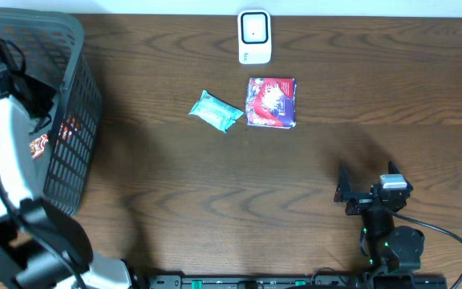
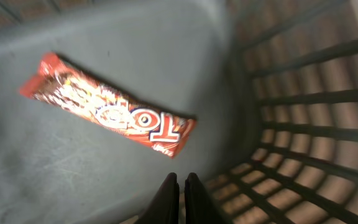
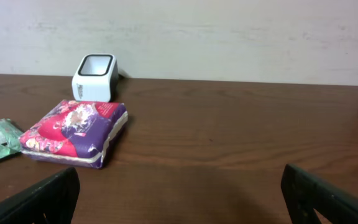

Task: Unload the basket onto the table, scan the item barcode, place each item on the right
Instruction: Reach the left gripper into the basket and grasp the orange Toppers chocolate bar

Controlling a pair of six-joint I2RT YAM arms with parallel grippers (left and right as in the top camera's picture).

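A dark wooden table (image 1: pixel 215 201) is carrying a white scanner (image 1: pixel 254 36) at its far edge, and the left arm is reaching into the grey basket (image 1: pixel 79 96) well to the scanner's left.

The red candy bar (image 2: pixel 107 112) is lying flat on the basket floor. In the left wrist view its long axis is running diagonally, with the lower end just ahead of the left tool (image 2: pixel 180 180). That tool is clenched, finger against finger, gripping nothing, so it probably needs reopening across the bar's narrow width. The right tool (image 3: pixel 179 186) is sitting fully released and empty, well to the scanner's near right, so the left arm is much nearer the bar. A teal packet (image 1: pixel 216 110) and a red and purple pack (image 1: pixel 271 102) are lying just in front of the scanner.
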